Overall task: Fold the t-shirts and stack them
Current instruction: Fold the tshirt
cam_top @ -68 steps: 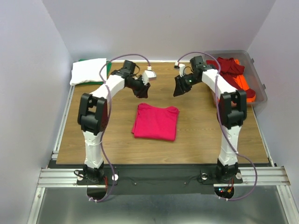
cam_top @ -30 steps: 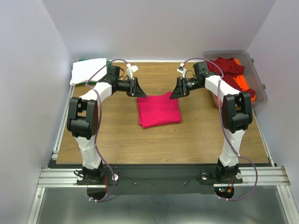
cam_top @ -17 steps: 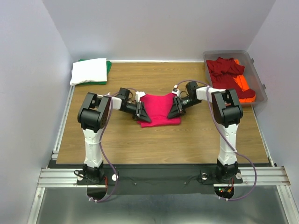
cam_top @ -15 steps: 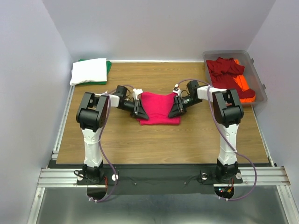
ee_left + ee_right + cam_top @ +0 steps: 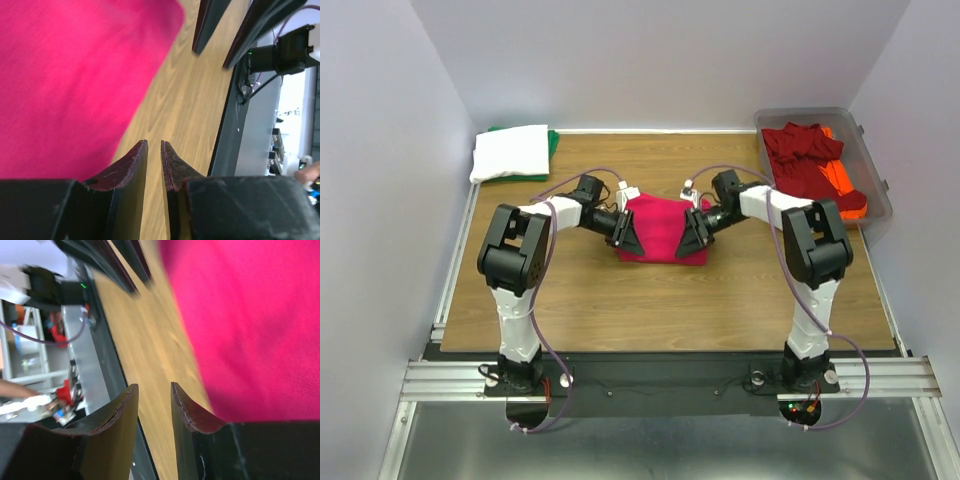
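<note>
The bright pink-red t-shirt lies folded into a small rectangle at the middle of the table. It fills much of the left wrist view and the right wrist view. My left gripper is low at its left edge, my right gripper low at its right edge, both pointing toward the near side. The left gripper has its jaws a narrow gap apart, with only bare wood between them. The right gripper stands a little wider, also on nothing. In each view the cloth lies beside one finger.
A folded white t-shirt lies on a green one at the back left corner. The clear grey bin at the back right holds dark red and orange t-shirts. Walls close in on three sides.
Both arms came down from above the shirt's far corners to its left and right edges, then slid a little nearer. The shirt has shifted and looks squarer.
</note>
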`<state>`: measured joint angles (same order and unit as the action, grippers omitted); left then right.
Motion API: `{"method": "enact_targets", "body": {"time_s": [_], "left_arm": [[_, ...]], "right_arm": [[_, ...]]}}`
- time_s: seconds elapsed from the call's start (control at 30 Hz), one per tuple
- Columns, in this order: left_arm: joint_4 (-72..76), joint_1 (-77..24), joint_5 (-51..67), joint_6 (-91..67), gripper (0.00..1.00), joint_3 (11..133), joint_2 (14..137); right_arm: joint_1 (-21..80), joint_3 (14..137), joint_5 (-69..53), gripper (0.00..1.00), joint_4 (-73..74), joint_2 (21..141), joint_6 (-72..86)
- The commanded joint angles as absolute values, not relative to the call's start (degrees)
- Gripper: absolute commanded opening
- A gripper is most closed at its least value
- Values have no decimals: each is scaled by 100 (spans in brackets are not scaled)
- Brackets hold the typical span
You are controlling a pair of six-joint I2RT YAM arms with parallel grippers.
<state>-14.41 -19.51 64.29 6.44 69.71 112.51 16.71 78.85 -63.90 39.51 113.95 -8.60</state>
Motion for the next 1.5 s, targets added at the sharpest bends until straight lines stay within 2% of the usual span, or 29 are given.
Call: {"method": "enact_targets", "body": {"time_s": [0.0, 0.2, 0.37, 0.47, 0.57, 0.6, 0.7, 0.73, 0.77, 0.8, 0.87, 0.97, 1.0, 1.13, 1.2, 1.47], "left_arm": [[-1048, -1644, 6214, 291, 28, 6794, 11696], [-975, -1275, 6047, 219, 27, 6767, 12173], [-1721, -1239, 6038, 1018, 27, 6899, 11445], [-2442, -1143, 5767, 1730, 31, 7363, 10672], [-2715, -976, 5224, 1925, 43, 7759, 9855], [-2655, -923, 5055, 1907, 50, 7830, 9461], [-2287, -669, 4405, 1478, 60, 7893, 8896], [-1989, -598, 4229, 1303, 71, 7893, 8555], [-1873, -467, 3975, 1048, 77, 7927, 8430], [-1750, -414, 3842, 907, 91, 7980, 8229], [-1758, -230, 3596, 739, 96, 8164, 8122], [-1688, 34, 3375, 20, 98, 8279, 7998], [-1688, 462, 3488, -565, 98, 8288, 7972], [-1126, 1466, 4788, -1642, 98, 7648, 7954], [-1081, 1722, 5133, -1792, 98, 7305, 7972], [-1784, 1846, 4474, -1248, 98, 7005, 7814]], "right_arm": [[1679, 7603, -5970, 37, 4104, 11943, -1290], [1257, 8032, -5389, 33, 4148, 12656, -1704], [1187, 8665, -5264, 31, 4929, 12543, -2241], [1265, 8991, -5467, 36, 5361, 12078, -2399], [1502, 8974, -5178, 48, 5335, 11366, -2513], [1599, 8974, -4846, 50, 5257, 11103, -2566], [2055, 8790, -4168, 58, 4792, 10698, -2505], [2170, 8719, -3661, 59, 4364, 10505, -2487], [2406, 8623, -3474, 59, 4046, 10451, -2513], [2530, 8596, -3141, 59, 3895, 10415, -2514], [2907, 8587, -2840, 60, 3622, 10450, -2522], [3523, 8596, -2190, 60, 3051, 10511, -2584], [3690, 8561, -2006, 60, 2771, 10573, -2714], [4428, 8718, -1108, 60, 2470, 11021, -2935], [4693, 8780, -985, 60, 2426, 11196, -2927], [5124, 9158, -299, 60, 2338, 11979, -2769]]}}
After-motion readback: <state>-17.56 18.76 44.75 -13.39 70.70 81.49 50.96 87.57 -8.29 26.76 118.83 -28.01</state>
